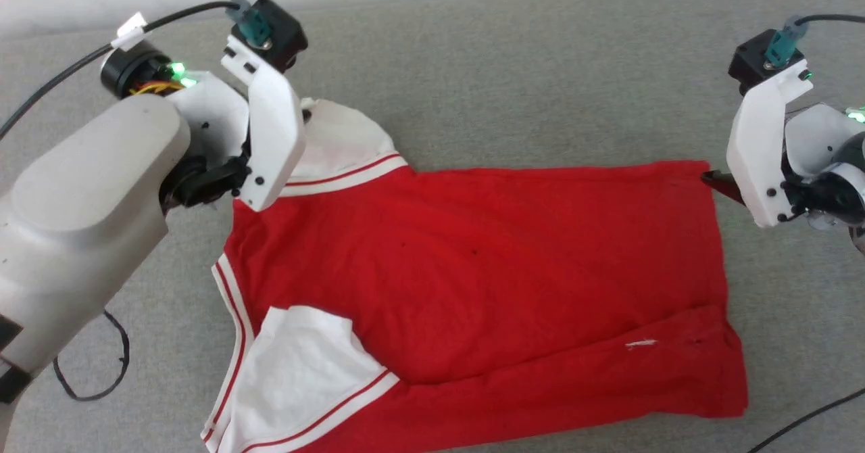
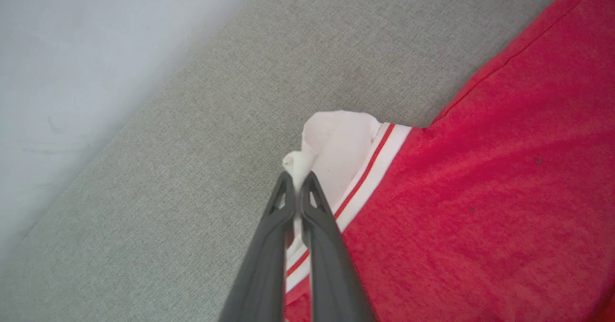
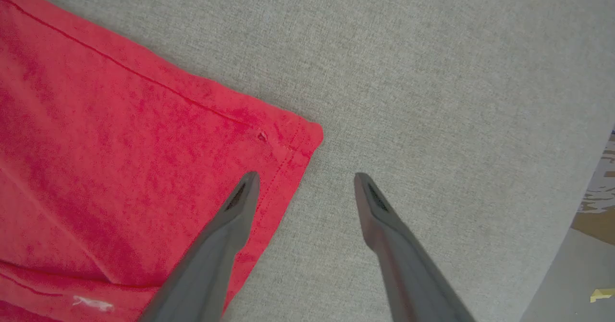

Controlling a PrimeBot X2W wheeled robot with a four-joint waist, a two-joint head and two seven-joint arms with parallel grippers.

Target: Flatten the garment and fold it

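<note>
Left claw [image 2: 299,180] pinched tight on the white sleeve [image 2: 341,149] at the garment's [image 1: 473,264] far shoulder corner. Right claw [image 3: 306,178] spread wide by the garment's hem corner, one finger [image 3: 230,226] over the red cloth, other over bare grey counter [image 1: 507,67]. Garment lying mostly flat on that counter.

No legible text, numbers or logos in any view. Only candidate is a small white mark [image 3: 91,304] on the garment [image 3: 96,144], low and left of my right gripper [image 3: 303,180] in its wrist view. It's too small to read.
</note>
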